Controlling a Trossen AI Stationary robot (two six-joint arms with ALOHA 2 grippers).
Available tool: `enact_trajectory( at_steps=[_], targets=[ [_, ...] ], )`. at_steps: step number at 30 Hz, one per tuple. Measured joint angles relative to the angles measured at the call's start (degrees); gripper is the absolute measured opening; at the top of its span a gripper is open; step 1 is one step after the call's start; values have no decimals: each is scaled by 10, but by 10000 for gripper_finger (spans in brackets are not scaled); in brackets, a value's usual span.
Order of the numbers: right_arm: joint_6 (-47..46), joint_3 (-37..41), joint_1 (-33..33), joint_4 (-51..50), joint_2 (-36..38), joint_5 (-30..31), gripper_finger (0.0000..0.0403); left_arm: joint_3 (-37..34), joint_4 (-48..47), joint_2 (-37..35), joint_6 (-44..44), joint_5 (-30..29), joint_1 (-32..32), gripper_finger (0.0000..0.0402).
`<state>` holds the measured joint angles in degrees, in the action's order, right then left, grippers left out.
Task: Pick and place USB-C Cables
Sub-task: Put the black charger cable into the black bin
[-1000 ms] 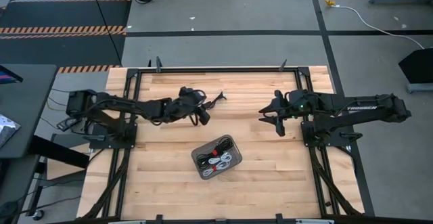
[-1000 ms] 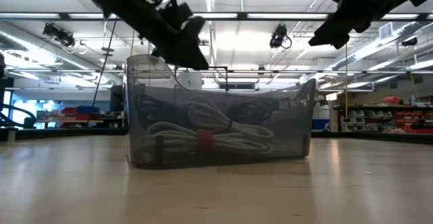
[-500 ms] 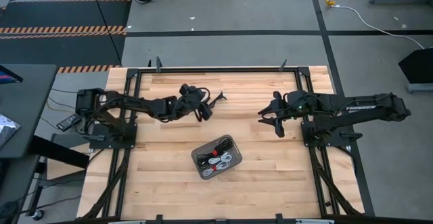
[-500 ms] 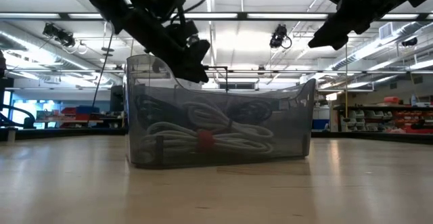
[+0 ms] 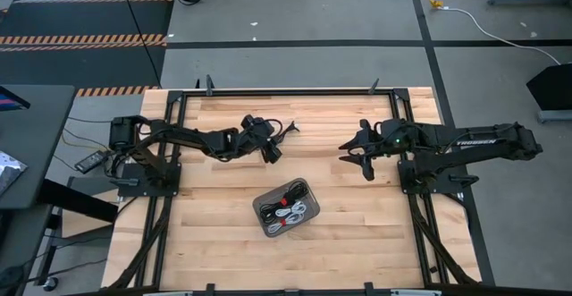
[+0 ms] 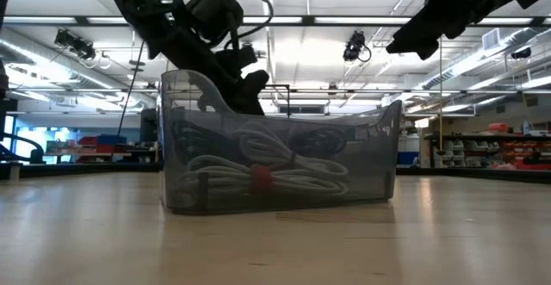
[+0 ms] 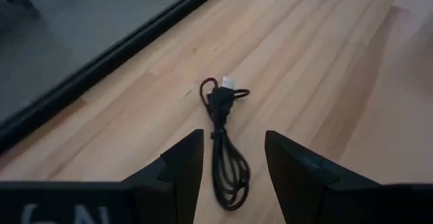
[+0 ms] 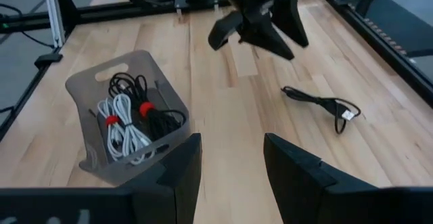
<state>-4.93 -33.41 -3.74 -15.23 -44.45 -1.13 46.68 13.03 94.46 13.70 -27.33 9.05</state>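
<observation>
One black USB-C cable (image 7: pixel 224 145) lies loose, folded into a narrow bundle, on the wooden table toward its far edge, also seen in the high view (image 5: pixel 286 130) and the right wrist view (image 8: pixel 322 105). My left gripper (image 7: pixel 233 173) is open just above the cable's near end, one finger on either side, touching nothing; it also shows in the high view (image 5: pixel 273 149) and low view (image 6: pixel 250 85). Several coiled cables, white and black with red bands (image 8: pixel 125 126), lie in the grey tray (image 5: pixel 305 189). My right gripper (image 8: pixel 230 170) waits open, high at the table's right (image 5: pixel 353 155).
The translucent grey tray (image 6: pixel 379 147) stands mid-table, nearer the front than both grippers. Black frame rails (image 5: pixel 286 91) run along the table's edges. Bare wood lies between the arms and around the tray.
My left gripper has sunk toward the table and gone a little toward the right edge, closing in on the loose black cable. The cable and the tray have stayed where they were.
</observation>
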Motion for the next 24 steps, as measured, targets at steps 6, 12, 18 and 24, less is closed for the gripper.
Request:
enact_trajectory(
  at_steps=[6,12,18,24],
  targets=[
    [0,0,0,10,-16,0,166,0,-5,2,66,70,19,167],
    [1,0,0,28,-32,0,166,54,-120,6,83,77,22,167],
    [2,0,0,33,-34,-6,166,161,-275,38,97,78,24,167],
    [-3,0,1,32,-34,-34,166,259,-419,92,93,102,51,167]
  ],
)
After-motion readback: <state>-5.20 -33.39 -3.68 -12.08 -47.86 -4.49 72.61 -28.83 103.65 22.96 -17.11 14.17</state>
